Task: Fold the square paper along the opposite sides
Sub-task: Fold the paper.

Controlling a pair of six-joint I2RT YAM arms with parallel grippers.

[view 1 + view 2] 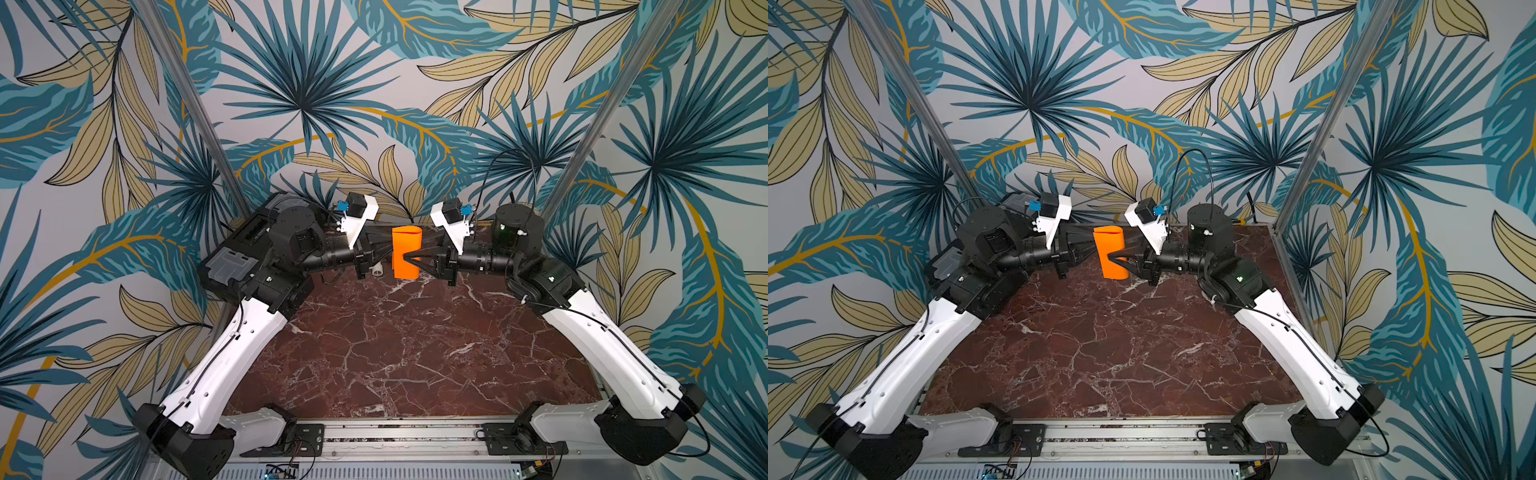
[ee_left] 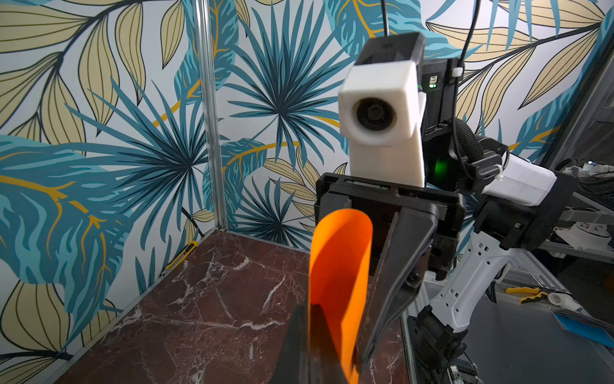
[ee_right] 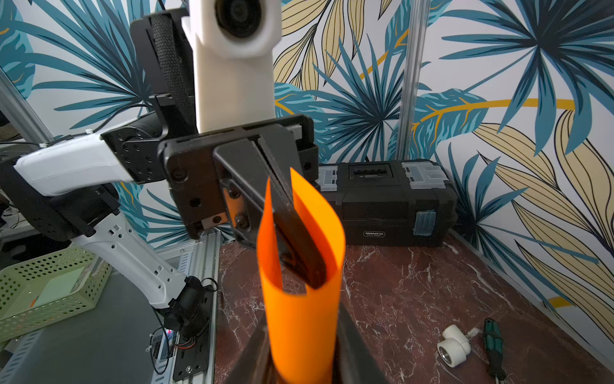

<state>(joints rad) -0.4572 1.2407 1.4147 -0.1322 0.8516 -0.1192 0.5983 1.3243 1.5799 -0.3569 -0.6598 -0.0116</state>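
The square paper (image 1: 405,249) is bright orange and bent into an upright U-shaped loop, held in the air over the back middle of the marble table (image 1: 395,353). My left gripper (image 1: 390,248) comes in from the left and is shut on the paper's free edge. In the left wrist view one finger lies inside the loop (image 2: 339,259) and one outside. My right gripper (image 1: 411,259) reaches in from the right. In the right wrist view its jaws stand on either side of the loop's bend (image 3: 299,316), close against it, still apart.
A black toolbox (image 3: 382,202) stands at the back left of the table. A white pipe fitting (image 3: 453,349) and a green-handled screwdriver (image 3: 493,342) lie on the marble behind the grippers. A green basket (image 3: 50,289) sits off the table. Patterned walls enclose three sides.
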